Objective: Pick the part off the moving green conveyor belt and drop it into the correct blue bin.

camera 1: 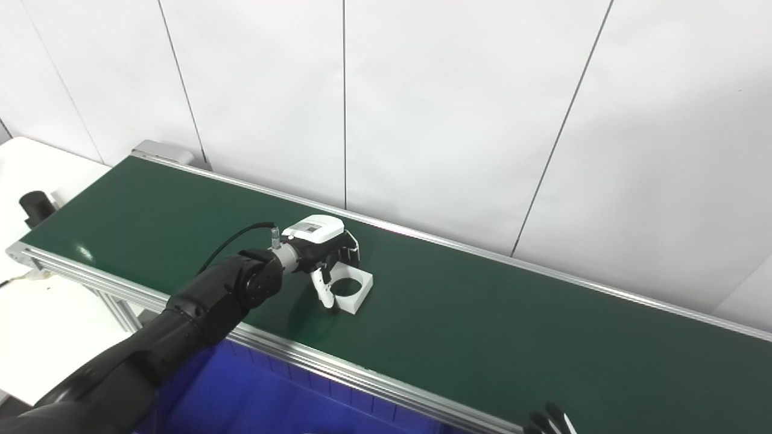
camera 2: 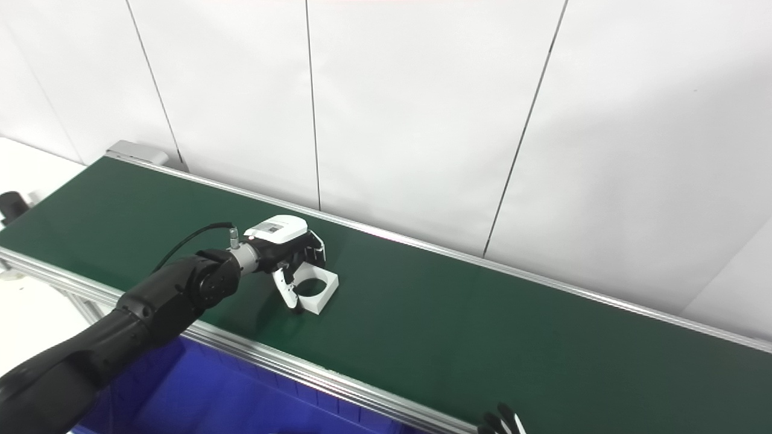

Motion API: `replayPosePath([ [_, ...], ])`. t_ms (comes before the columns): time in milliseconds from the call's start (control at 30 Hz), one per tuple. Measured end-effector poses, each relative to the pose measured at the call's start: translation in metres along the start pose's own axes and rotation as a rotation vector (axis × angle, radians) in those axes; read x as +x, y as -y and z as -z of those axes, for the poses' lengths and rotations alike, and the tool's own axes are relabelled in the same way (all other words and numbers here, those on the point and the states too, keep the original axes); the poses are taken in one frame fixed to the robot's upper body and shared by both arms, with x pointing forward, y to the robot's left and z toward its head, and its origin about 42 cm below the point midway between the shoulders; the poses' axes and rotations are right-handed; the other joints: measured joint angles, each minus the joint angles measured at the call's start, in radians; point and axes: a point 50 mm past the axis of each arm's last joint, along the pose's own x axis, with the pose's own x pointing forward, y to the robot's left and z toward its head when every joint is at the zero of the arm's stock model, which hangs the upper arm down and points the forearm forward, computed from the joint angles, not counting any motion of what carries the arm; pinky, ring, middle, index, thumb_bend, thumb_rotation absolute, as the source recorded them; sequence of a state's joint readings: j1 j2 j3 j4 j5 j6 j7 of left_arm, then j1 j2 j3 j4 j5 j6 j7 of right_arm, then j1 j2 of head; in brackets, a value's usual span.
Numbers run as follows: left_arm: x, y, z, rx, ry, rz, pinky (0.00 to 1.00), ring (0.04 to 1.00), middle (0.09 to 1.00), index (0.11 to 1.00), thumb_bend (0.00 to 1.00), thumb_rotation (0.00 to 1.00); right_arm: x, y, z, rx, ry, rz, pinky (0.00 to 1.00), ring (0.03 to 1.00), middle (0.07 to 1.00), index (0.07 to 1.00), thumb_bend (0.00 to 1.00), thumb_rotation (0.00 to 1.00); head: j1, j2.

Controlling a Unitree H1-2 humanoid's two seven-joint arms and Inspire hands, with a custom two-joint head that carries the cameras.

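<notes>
Left robot hand [camera 1: 322, 250] is just pinching the white square ring-holed plastic part [camera 1: 351, 289] on the dark green conveyor belt [camera 1: 482, 325]; lift and blue plastic bin [camera 1: 253, 392] drop left.

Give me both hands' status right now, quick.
Left hand: fingers closing around the white part on the green conveyor belt; firm hold cannot be told.
Right hand: only fingertips in view at bottom edge; cannot be told.
</notes>
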State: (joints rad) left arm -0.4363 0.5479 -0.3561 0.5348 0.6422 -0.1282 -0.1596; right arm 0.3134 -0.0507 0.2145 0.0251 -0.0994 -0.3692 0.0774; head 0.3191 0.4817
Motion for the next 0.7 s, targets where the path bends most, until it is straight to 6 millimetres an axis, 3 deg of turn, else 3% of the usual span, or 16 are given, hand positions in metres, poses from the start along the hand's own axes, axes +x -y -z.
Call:
replayPosePath([
  [267, -0.001, 0.000, -0.004, -0.015, 0.022, 0.003, 0.42, 0.425, 0.523, 0.483, 0.50, 0.00, 0.000, 0.000, 0.000, -0.003, 0.001, 0.001, 0.76, 0.818, 0.861, 0.927, 0.71, 0.50, -0.003, 0.005],
  [467, -0.004, 0.002, -0.006, -0.014, 0.034, -0.001, 0.37, 0.402, 0.483, 0.508, 0.50, 0.00, 0.000, 0.000, 0.000, -0.003, 0.001, 0.001, 0.77, 0.819, 0.861, 0.925, 0.72, 0.50, -0.005, 0.006],
  [700, -0.035, 0.000, -0.013, -0.018, 0.057, -0.020, 0.34, 0.400, 0.484, 0.526, 0.50, 0.00, -0.002, 0.000, -0.001, -0.003, 0.000, 0.002, 0.77, 0.822, 0.864, 0.927, 0.71, 0.49, -0.003, 0.014],
])
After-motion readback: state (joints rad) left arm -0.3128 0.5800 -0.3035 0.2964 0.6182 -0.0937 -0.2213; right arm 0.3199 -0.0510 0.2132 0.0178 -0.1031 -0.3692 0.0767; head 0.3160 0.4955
